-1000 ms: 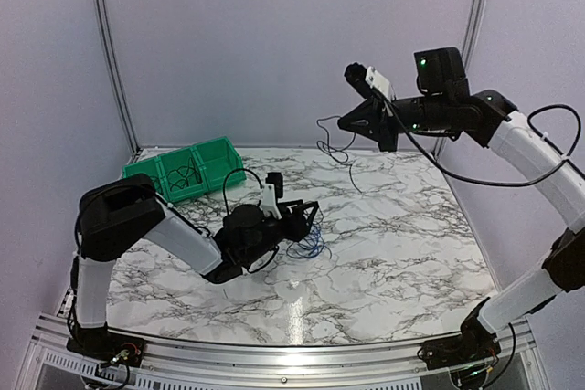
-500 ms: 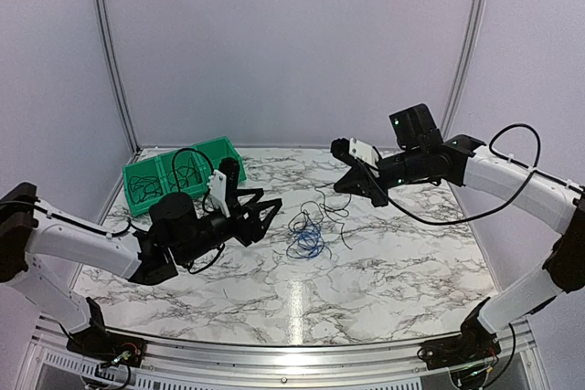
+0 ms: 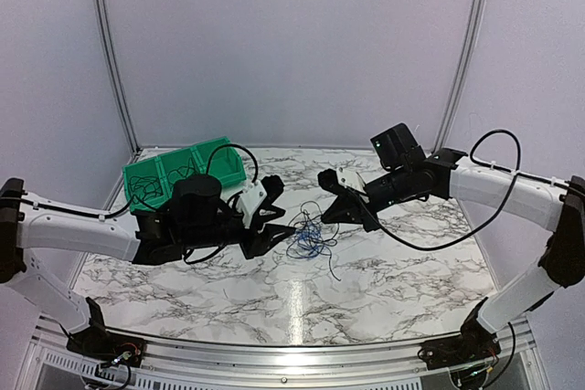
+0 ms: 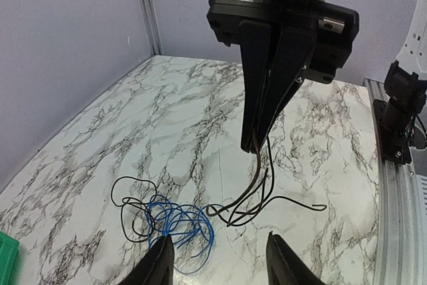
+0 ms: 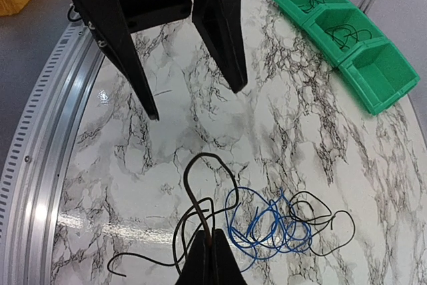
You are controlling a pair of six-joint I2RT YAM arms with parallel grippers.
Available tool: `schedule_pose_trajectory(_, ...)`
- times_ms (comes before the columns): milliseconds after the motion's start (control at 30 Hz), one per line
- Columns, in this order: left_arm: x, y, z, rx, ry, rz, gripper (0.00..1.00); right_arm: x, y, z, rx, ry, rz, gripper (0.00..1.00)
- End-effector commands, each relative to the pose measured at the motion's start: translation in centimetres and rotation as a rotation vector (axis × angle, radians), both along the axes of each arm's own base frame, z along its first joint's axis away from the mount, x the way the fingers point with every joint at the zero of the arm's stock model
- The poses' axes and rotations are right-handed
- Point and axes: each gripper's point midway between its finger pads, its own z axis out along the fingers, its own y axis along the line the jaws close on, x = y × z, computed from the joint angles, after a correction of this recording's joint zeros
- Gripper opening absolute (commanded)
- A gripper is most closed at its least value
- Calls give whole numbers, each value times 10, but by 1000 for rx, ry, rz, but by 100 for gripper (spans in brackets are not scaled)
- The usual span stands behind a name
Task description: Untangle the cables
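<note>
Cables [image 3: 309,239]: thin black and blue wires in a loose, looped tangle near the middle of the tabletop [image 3: 411,262], a glossy white marble-patterned surface with grey veins. Green plastic bin [image 3: 183,171], three compartments, stands at the far left corner; thin dark coils lie in two of them. Left gripper [image 4: 220,261] hovers just beside the tangle, fingers apart, holding nothing. Right gripper [image 4: 255,139] has its fingers pinched together on dark strands that hang to the tabletop beside the tangle.
</note>
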Motion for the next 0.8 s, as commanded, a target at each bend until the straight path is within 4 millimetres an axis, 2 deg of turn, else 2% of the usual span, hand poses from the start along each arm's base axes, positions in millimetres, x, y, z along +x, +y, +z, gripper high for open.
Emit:
schedule_pose_trajectory(0, -10, -22, -6, 48, -6, -122, 48, -10, 6, 7, 37, -1, 60, 0)
schedule_pose_trajectory(167, -4, -37, -7, 55, -17, -143, 39, -13, 5, 3, 34, -3, 73, 0)
schedule_pose_trajectory(233, 1, -41, -9, 64, -28, -134, 31, -13, 5, 1, 33, 0, 74, 0)
schedule_pose_trajectory(367, 4, -43, -9, 72, -44, -133, 7, -12, 5, -2, 23, 3, 71, 0)
schedule_pose_trajectory(433, 4, -42, -9, 75, -47, -131, 0, -12, 5, -2, 27, -2, 69, 0)
schedule_pose_trajectory(467, 4, -41, -9, 76, -48, -127, 0, -11, 5, -3, 26, -4, 68, 0)
schedule_pose_trajectory(500, 5, -40, -8, 76, -49, -116, 0, -9, 5, -4, 21, -7, 59, 7)
schedule_pose_trajectory(533, 8, -37, -7, 77, -51, -94, 0, -6, 4, -5, 11, -13, 46, 17)
schedule_pose_trajectory(600, 20, -27, -3, 80, -56, -13, 0, 2, 0, -6, -14, -37, 5, 28)
schedule_pose_trajectory(767, 51, 17, 16, 83, -91, 229, 0, 23, -20, -14, -35, -61, -78, 34)
